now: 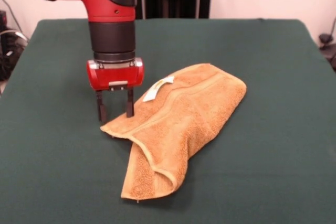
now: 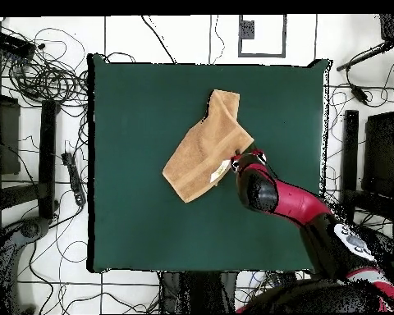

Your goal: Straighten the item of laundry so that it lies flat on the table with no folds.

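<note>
Gripper (image 1: 114, 109) hanging at a tilt from the red arm (image 1: 107, 3), fingers spread with a clear gap and nothing pinched, tips just above the table (image 1: 52, 156) beside the towel's left corner, one tip at the corner's edge. Towel (image 1: 181, 124) crumpled and folded near the table's middle, stretched from far right toward near left, with a doubled flap curling toward the near edge and a white tag (image 1: 157, 88) lying on top close to the gripper. From overhead, towel (image 2: 207, 148) slanted across the green table (image 2: 135, 221), arm (image 2: 274, 197) reaching its edge beside the tag (image 2: 219, 172).
</note>
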Available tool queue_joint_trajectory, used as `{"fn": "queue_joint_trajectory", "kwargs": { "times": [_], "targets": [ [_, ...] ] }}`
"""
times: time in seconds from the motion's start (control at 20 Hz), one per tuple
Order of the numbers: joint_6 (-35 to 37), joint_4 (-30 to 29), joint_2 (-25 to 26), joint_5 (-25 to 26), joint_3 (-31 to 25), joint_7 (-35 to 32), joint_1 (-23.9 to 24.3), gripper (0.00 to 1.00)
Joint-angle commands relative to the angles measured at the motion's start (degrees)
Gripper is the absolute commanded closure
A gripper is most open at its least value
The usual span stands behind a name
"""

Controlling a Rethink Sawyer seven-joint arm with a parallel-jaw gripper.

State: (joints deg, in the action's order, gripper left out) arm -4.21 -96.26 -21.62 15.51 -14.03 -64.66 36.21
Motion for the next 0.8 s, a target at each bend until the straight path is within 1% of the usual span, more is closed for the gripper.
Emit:
{"fn": "queue_joint_trajectory", "kwargs": {
  "times": [0.05, 0.8],
  "targets": [
    [-7.2, 1.7, 7.7, 2.2, -9.8, -13.0, -0.2, 0.0],
    [-7.6, 1.3, 8.2, 2.4, -10.9, -12.3, 0.6, 0.0]
  ]
}}
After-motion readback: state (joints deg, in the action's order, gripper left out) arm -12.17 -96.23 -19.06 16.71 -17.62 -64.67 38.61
